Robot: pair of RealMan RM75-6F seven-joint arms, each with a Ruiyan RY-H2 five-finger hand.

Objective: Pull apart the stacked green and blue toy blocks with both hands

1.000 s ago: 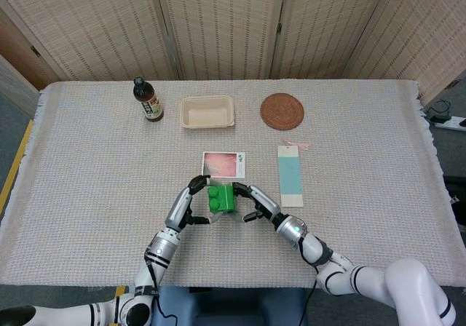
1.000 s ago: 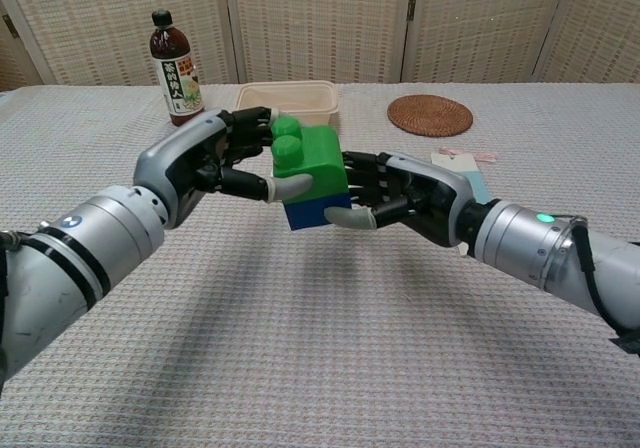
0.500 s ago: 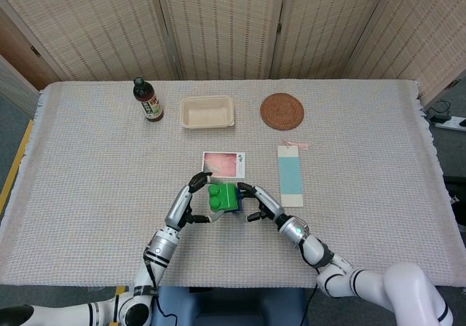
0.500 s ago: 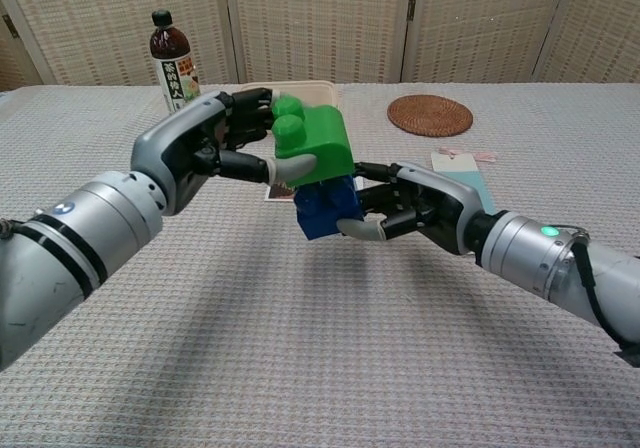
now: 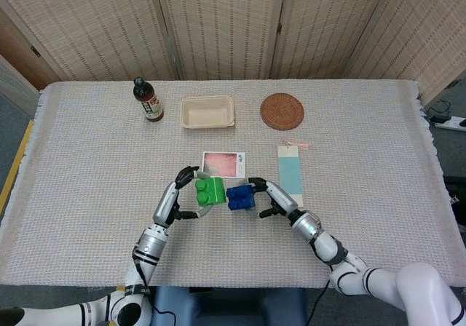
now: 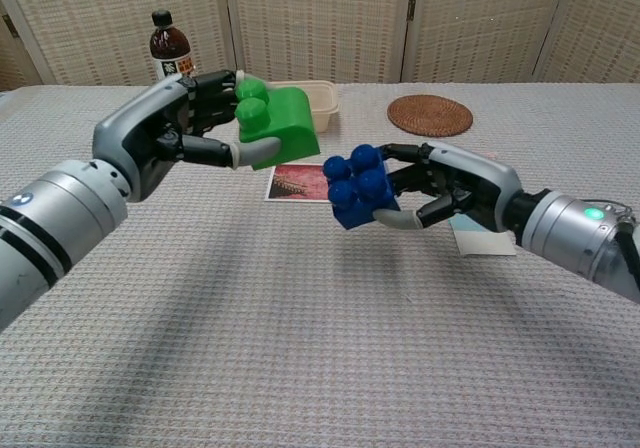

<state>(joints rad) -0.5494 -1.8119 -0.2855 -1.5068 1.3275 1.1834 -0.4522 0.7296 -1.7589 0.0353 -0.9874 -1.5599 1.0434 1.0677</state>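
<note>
The green block (image 5: 210, 191) (image 6: 274, 129) and the blue block (image 5: 239, 197) (image 6: 360, 186) are apart, both held above the table with a small gap between them. My left hand (image 5: 180, 193) (image 6: 170, 140) grips the green block from its left side. My right hand (image 5: 269, 197) (image 6: 448, 185) holds the blue block from its right side, studs up. The green block is higher and further left in the chest view.
A photo card (image 5: 223, 164) lies just behind the blocks, a blue-and-white card (image 5: 291, 176) to the right. At the back stand a dark bottle (image 5: 148, 100), a beige tray (image 5: 207, 112) and a round woven coaster (image 5: 282, 110). The woven tablecloth (image 5: 87, 166) covers the table.
The stacked blocks have come apart: my left hand pulled the green block up and left, my right hand drew the blue block to the right.
</note>
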